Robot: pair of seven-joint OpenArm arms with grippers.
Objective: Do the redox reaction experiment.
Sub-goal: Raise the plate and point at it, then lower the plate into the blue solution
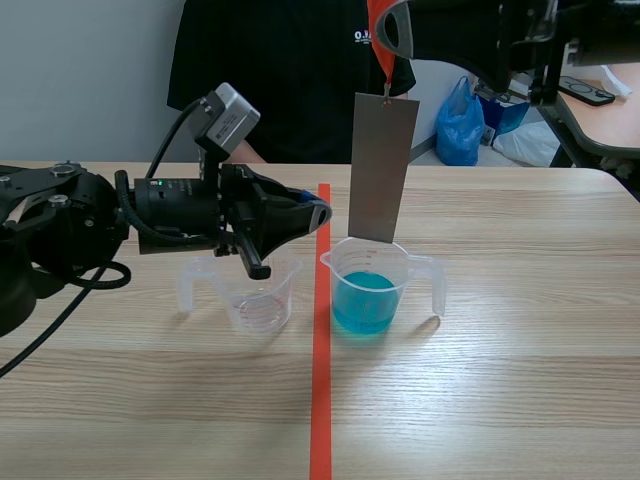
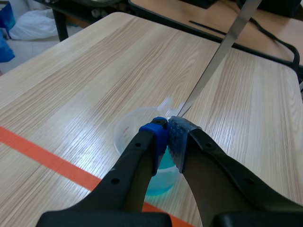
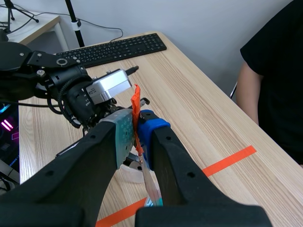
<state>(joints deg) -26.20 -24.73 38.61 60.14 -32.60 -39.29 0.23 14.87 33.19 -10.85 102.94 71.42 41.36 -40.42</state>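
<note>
The left arm point(image 1: 170, 215) is laid low and level over the counter point(image 1: 520, 330) from the left, and the left tool point(image 1: 316, 212) is pointed toward the middle. Its two fingers are closed pad to pad (one pad blue, the other grey and dotted) with nothing held between them. The right arm point(image 1: 470, 35) is raised across the top, and the right tool point(image 1: 388, 32) is held nearly level, its fingers pressed onto an orange strip point(image 3: 136, 101).
</note>
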